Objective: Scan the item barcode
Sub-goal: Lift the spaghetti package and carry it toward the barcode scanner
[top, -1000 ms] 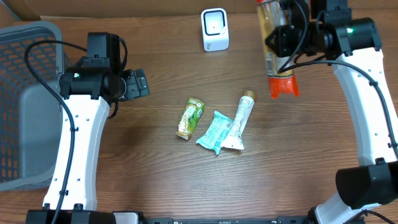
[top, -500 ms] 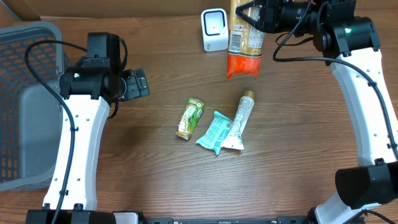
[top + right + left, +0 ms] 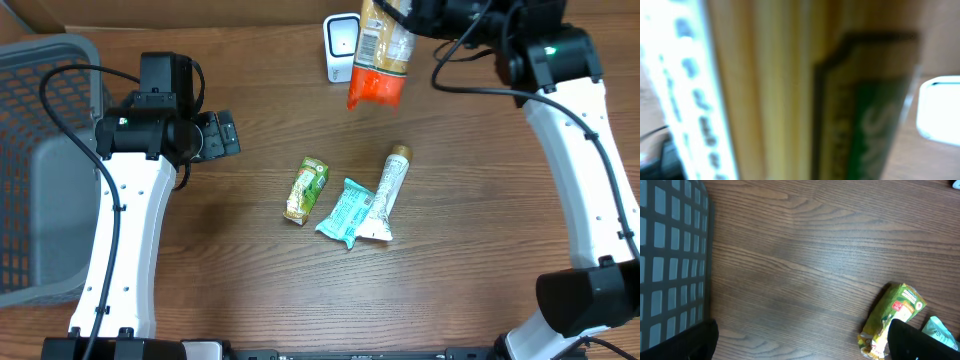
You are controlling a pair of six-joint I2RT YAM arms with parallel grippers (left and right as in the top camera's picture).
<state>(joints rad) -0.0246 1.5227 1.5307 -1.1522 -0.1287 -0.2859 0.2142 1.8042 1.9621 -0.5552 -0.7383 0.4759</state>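
Over far tabletop (image 3: 250,60), grips orange-ended packet (image 3: 378,55) in right fingers (image 3: 410,14) near white scanner (image 3: 338,42); holds left fingers (image 3: 912,342) spread wide, empty.

You're looking down on the table (image 3: 250,280): the basket (image 3: 40,160) is sitting at its left edge, the scanner (image 3: 340,45) is standing at the back, near centre. The long pack (image 3: 378,55) is hanging in the right gripper (image 3: 408,18), overlapping the scanner's right side. Mid-table, three things are lying side by side: the pouch (image 3: 305,188) leftmost, the sachet (image 3: 346,212) in the middle, the tube (image 3: 385,195) rightmost, touching the sachet.
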